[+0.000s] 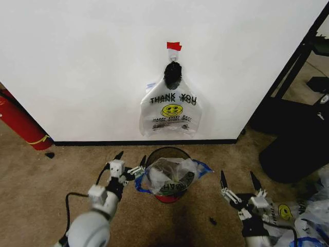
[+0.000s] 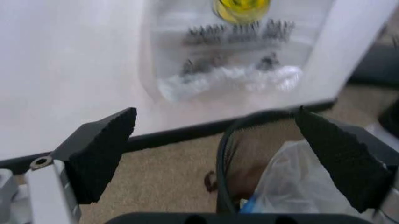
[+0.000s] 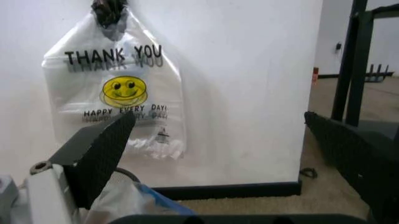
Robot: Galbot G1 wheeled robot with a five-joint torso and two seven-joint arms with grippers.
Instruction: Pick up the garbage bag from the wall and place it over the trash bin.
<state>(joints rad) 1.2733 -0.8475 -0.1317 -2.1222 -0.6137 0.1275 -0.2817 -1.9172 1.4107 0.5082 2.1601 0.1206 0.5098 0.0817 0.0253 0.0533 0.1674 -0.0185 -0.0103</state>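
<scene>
Trash bin (image 1: 167,177) directly below hanging garbage bag (image 1: 170,110)

Tan carpeted floor (image 1: 31,180), meeting the white wall (image 1: 77,62) along a black baseboard (image 1: 128,142). Near that baseboard, standing on the carpet: a black wire-mesh trash bin (image 1: 171,193) with red base, already lined with a plastic bag. At the floor's left edge, a red fire extinguisher (image 1: 20,126) against the wall. More plastic bags (image 1: 308,216) heaped toward the right corner.
</scene>
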